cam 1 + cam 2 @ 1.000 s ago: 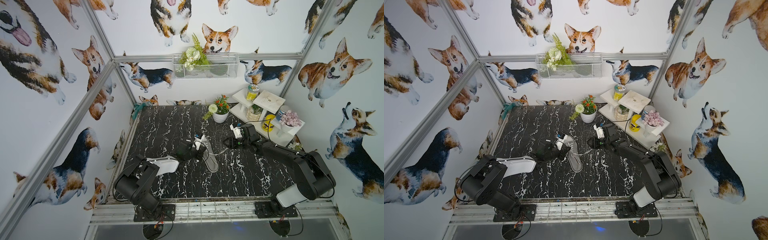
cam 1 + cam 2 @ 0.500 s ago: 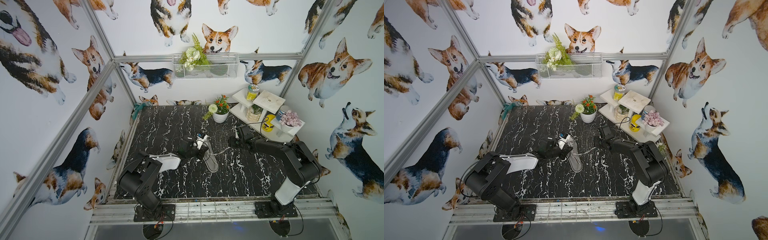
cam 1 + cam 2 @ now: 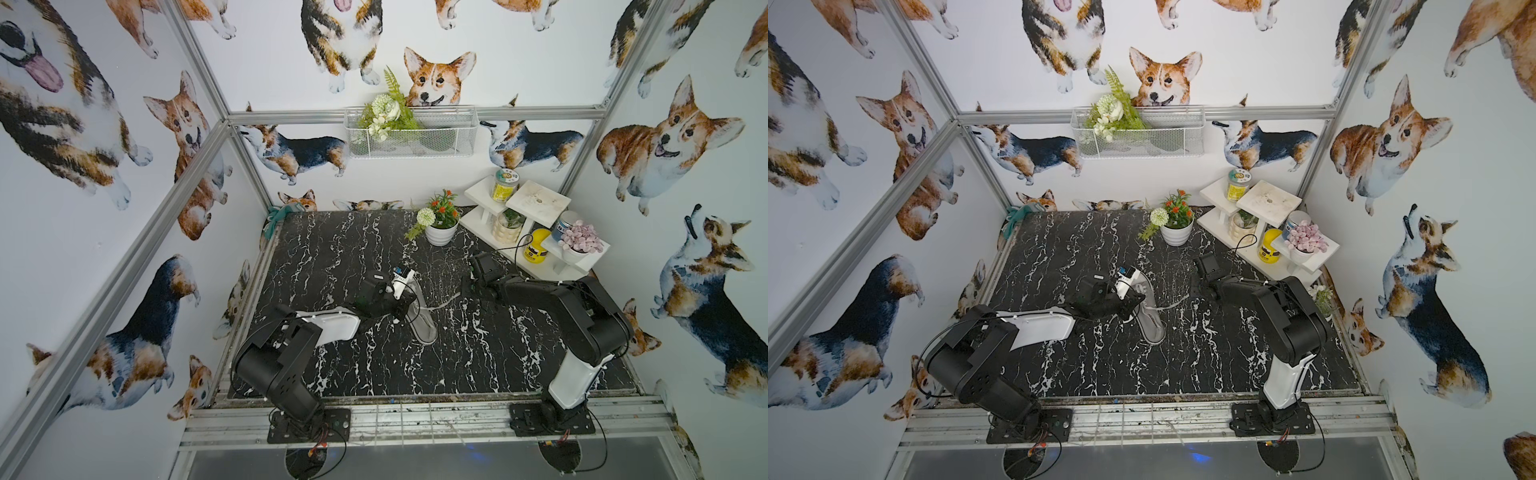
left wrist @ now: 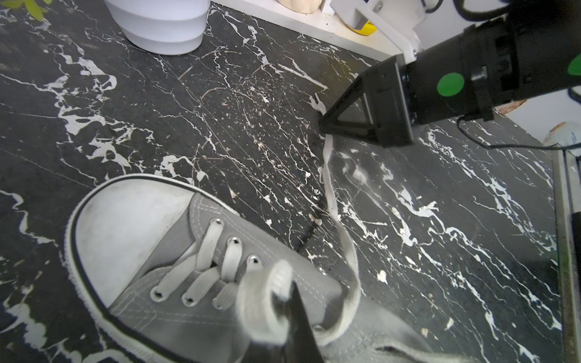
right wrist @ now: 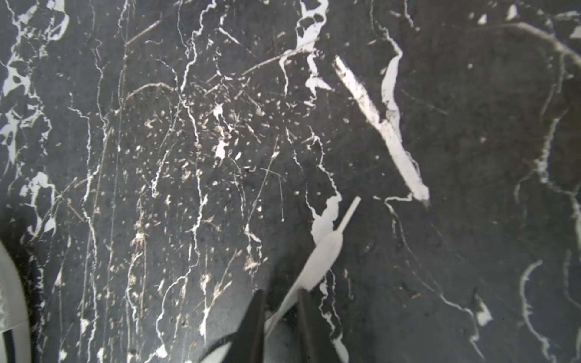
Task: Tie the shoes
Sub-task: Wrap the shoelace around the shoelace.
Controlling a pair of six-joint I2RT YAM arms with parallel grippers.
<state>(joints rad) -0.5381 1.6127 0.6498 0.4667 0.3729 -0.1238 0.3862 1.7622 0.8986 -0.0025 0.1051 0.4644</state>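
Nothing knotted yet: left gripper [image 3: 402, 306] pinches a lace loop [image 4: 264, 295] above the shoe [image 4: 132, 226], right gripper [image 4: 323, 125] pinches the loose lace end [image 5: 327, 251].

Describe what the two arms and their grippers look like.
Both arms are black with one white link each: left arm, right arm. Black cables loop along them. The right gripper has black, triangular open-frame fingers and a round green sticker behind them. The left gripper is black, with a white camera.
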